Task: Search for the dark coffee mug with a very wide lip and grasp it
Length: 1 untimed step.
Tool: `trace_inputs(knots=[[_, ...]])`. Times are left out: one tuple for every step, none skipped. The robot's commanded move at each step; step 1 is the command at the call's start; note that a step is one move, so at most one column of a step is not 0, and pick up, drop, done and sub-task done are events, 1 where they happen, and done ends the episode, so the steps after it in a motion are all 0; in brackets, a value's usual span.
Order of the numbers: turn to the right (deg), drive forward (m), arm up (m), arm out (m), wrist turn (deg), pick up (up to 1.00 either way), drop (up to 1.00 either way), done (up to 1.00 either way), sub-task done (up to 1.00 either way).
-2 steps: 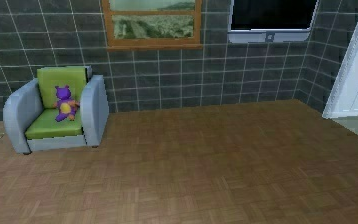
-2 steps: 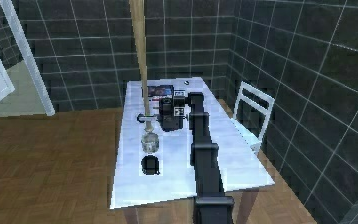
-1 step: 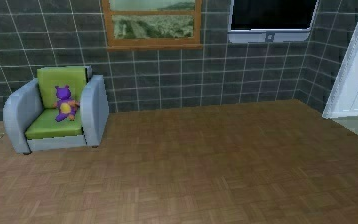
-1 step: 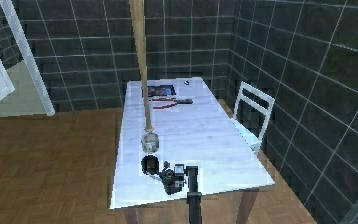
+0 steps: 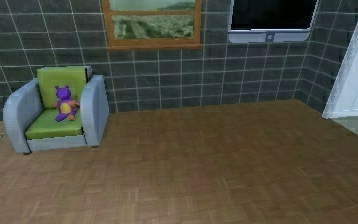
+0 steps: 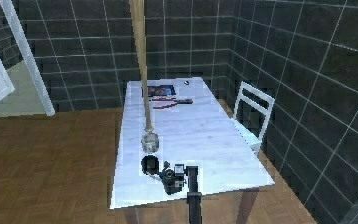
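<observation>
Forward view. Floor: brown wood parquet (image 5: 207, 170). Back wall: dark grey tiles (image 5: 157, 75). On the view's left, a grey armchair (image 5: 57, 110) with green cushions stands against the wall, and a purple soft toy (image 5: 65, 102) sits on its seat. High on the wall hang a wood-framed landscape picture (image 5: 153, 22) at centre and a dark flat screen (image 5: 273, 18) to its right. A white door (image 5: 352, 60) is at the view's right edge.

Arm side view. A long white tabletop (image 6: 202, 135) runs away from the camera into a corner of dark tiled walls (image 6: 307, 60). A white chair (image 6: 253, 108) stands close against the tabletop's right side. At the far end lie a flat sheet or book (image 6: 163, 88) and some small red and dark items (image 6: 172, 100), too small to identify. A tan upright pole (image 6: 140, 60) rises from a pale glassy base (image 6: 150, 140) on the tabletop. Just in front of that base, near the near edge, sits a dark round object (image 6: 149, 163). Its colour fits the mug, but its shape is not resolved.

The dark arm bar (image 6: 192, 200) comes up from the bottom edge. The gripper (image 6: 167, 176) is just right of the dark round object, and contact cannot be told. Fingers: position relative to each other cannot be told. Tabletop items lie behind them, so I cannot tell whether anything is held. A white door (image 6: 25, 60) stands at the view's left.
</observation>
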Motion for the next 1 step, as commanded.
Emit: trace_inputs(knots=[[0.0,0.00,0.10,0.00,0.0,0.00,0.00,0.00,0.00]])
